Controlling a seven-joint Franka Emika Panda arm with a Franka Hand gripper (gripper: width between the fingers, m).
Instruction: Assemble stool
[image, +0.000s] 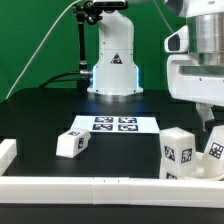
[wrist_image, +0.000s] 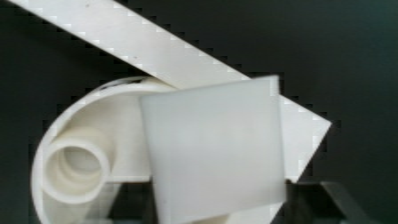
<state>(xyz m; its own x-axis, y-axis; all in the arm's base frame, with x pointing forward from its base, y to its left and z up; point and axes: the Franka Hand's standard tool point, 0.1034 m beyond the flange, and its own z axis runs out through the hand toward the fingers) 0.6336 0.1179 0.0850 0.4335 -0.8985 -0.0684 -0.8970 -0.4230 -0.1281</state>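
Observation:
In the wrist view a white block leg (wrist_image: 214, 140) stands between my gripper's (wrist_image: 217, 208) dark fingers (wrist_image: 132, 200), which are opening to let it go. Right behind it lies the round white seat (wrist_image: 98, 120) with a ringed socket (wrist_image: 75, 165). In the exterior view my gripper (image: 210, 128) reaches down at the far right onto a tilted tagged leg (image: 214, 150). A second tagged leg (image: 178, 152) stands just beside it. A third leg (image: 72, 142) lies alone toward the exterior view's left. The seat is mostly hidden there by the legs and the front rail.
The marker board (image: 113, 124) lies mid-table in front of the robot base (image: 112, 60). White border rails run along the front (image: 90, 188) and the left (image: 6, 152). A rail (wrist_image: 160, 40) also crosses the wrist view behind the seat.

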